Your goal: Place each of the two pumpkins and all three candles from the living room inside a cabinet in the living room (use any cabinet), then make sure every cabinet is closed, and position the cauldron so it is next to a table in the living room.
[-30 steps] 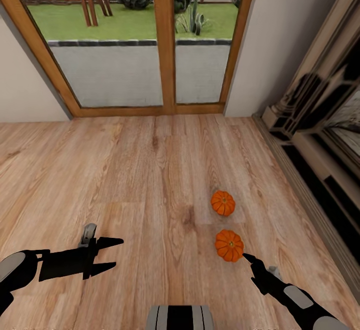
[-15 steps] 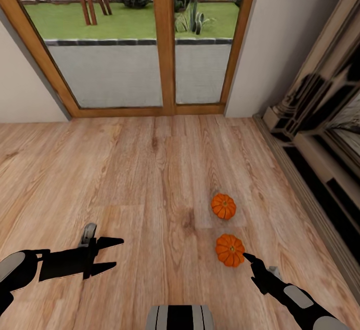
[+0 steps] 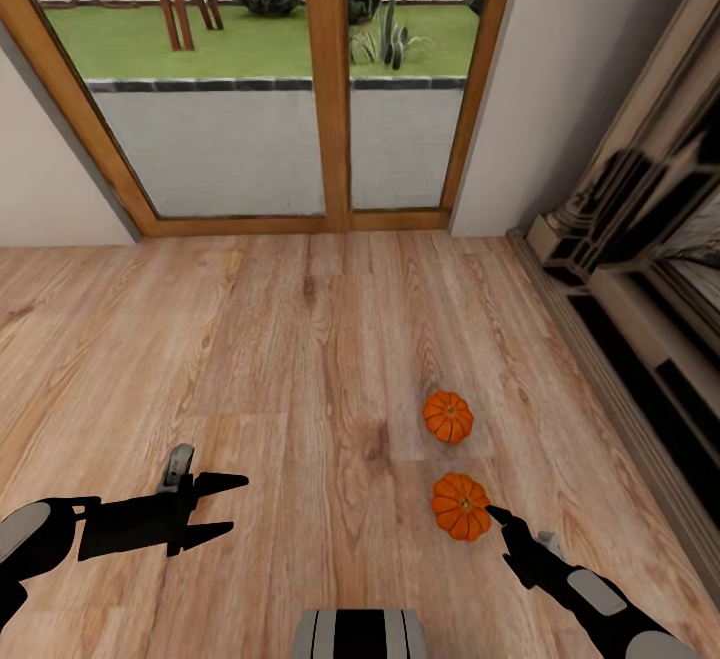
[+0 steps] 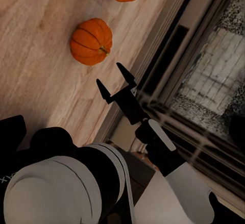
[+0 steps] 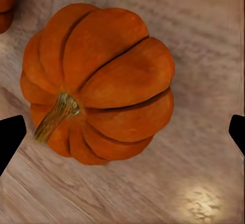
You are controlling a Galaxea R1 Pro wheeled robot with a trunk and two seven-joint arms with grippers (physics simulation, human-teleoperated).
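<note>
Low over the wooden floor (image 3: 300,359), at the near left: left tool (image 3: 228,509), fingers spread apart, nothing between them, well apart from both pumpkins. Straight ahead across the boards: glass doors (image 3: 330,79) in a wood frame, lawn beyond. Right of centre, on the floor: far pumpkin (image 3: 447,416), and just nearer, close beside it but apart, near pumpkin (image 3: 461,506), both upright with stems up. At the near right: right tool (image 3: 495,517), one fingertip right at the near pumpkin's side; touching or not, cannot tell. From the right wrist: near pumpkin (image 5: 97,81) between two widely parted black fingertips (image 5: 10,137), ungripped. From the left wrist: right tool (image 4: 116,79) open beside that pumpkin (image 4: 91,41). Along the right wall: dark glazed unit (image 3: 650,269).
</note>
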